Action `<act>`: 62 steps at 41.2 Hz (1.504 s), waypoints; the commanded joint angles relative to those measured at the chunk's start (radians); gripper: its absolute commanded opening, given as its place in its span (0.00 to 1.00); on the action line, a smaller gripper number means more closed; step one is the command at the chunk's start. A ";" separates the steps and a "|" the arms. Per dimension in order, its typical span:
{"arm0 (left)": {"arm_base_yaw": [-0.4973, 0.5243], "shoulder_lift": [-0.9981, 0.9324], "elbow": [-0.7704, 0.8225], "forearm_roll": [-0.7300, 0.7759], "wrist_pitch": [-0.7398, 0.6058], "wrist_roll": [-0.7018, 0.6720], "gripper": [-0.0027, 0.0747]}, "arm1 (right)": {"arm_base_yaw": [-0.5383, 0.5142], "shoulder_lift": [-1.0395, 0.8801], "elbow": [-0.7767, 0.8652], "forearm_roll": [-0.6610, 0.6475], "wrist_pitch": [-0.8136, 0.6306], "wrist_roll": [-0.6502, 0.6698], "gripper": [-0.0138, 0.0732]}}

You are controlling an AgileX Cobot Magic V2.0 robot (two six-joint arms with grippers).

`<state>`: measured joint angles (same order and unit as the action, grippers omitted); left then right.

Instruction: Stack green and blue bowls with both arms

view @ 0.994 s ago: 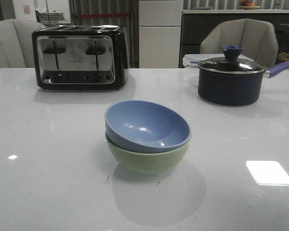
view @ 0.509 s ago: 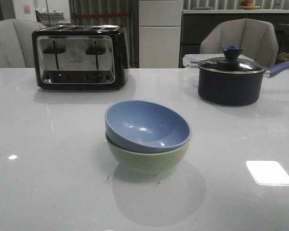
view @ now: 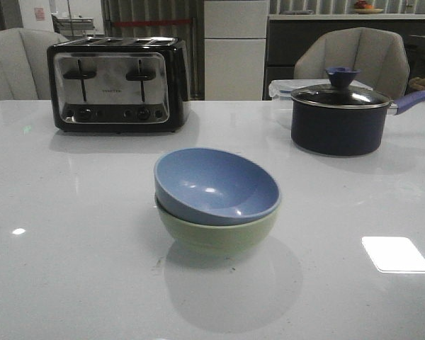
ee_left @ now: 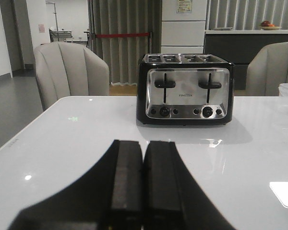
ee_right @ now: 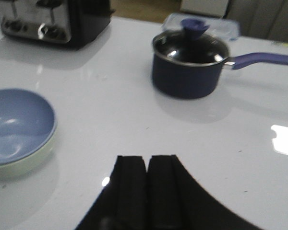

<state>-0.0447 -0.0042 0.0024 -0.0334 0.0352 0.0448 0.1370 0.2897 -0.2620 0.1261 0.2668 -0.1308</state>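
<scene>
The dusty blue matte bowl (view: pixel 217 185) sits nested inside the pale sage green matte bowl (view: pixel 218 230) at the centre of the white glossy table (view: pixel 71 269). The blue one is tilted, its rim higher on the left and far side. Judge the stack as made but not level.

Both end effectors are clear of the bowls. The left gripper (ee_left: pixel 143 184) has its two black fingers pressed together with nothing between them, and faces the far left of the table. The right gripper (ee_right: pixel 147 189) is likewise closed and empty, to the right of the stack and apart from it.

Risks from here:
- Because the blue bowl rests tilted, any knock to the green bowl may rock it or slide it out. Keep both arms away from the stack unless you mean to level it.
- If you do level it, you must open a gripper first; a closed one can only push, and a push would likely shift both bowls across the smooth table.

Surroundings:
- A black and chrome four-slot toaster (view: pixel 116 85) stands at the far left.
- A dark navy pot with a purple-knobbed glass lid (view: pixel 340 117) stands at the far right, its purple handle (view: pixel 414 101) pointing right. A clear plastic container (view: pixel 283 88) lies just behind it.
- All of these are well apart from the bowls, and nothing stands between either gripper and the stack.
</scene>
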 commanded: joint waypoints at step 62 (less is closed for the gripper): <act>0.001 -0.020 0.005 -0.008 -0.092 -0.007 0.15 | -0.122 -0.318 0.287 -0.093 -0.360 0.105 0.22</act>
<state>-0.0447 -0.0042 0.0024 -0.0334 0.0337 0.0448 0.0225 -0.0112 0.0290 0.0201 0.0000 0.0000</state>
